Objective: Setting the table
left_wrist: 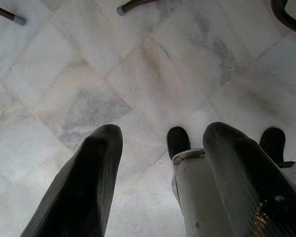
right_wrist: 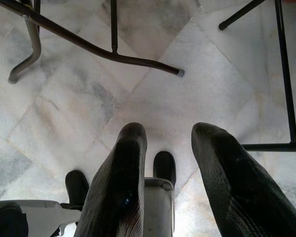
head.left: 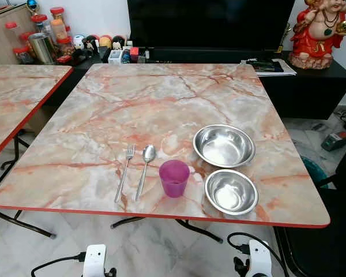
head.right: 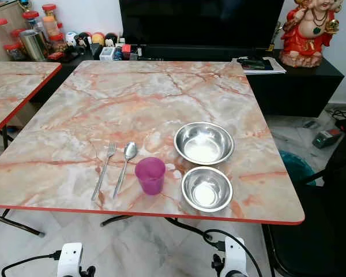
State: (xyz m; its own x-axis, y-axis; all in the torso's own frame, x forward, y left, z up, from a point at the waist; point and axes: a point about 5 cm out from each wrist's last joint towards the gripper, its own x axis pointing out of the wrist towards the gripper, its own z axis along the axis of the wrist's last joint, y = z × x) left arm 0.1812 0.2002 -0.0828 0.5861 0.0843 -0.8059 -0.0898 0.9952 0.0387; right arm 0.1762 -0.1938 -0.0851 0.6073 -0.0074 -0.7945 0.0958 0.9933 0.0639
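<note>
Nothing in hand yet: left gripper and right gripper released, idle below table. Next, reaching for cup beside spoon.

Near the worktop's front edge, a fork lies left of a spoon, a cup right of them, and two bowls, the larger bowl behind the smaller bowl.
</note>
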